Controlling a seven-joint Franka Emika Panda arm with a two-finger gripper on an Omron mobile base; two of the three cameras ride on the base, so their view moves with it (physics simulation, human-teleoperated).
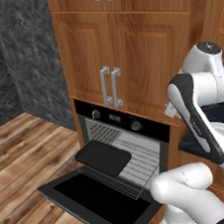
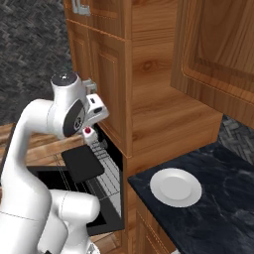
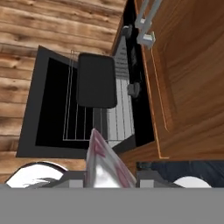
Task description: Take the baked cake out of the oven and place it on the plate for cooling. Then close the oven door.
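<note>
The baked cake (image 3: 106, 159), a small white wedge with red on top, sits between the fingers of my gripper (image 3: 107, 176), which is shut on it. In the right base view the gripper (image 2: 90, 130) holds the cake (image 2: 88, 134) in the air in front of the oven's control strip, above the pulled-out rack. The round white plate (image 2: 175, 187) lies bare on the dark counter to the right of the oven (image 1: 138, 145). The oven door (image 1: 96, 201) hangs fully open and flat. From the left base camera, my own forearm covers most of the hand.
A flat black tray (image 1: 103, 157) rests on the wire rack (image 1: 140, 162) drawn out over the open door. Wooden cabinets with silver handles (image 1: 111, 85) stand above the oven. A wooden cabinet side (image 2: 149, 99) stands between the oven and the dark counter (image 2: 218, 208).
</note>
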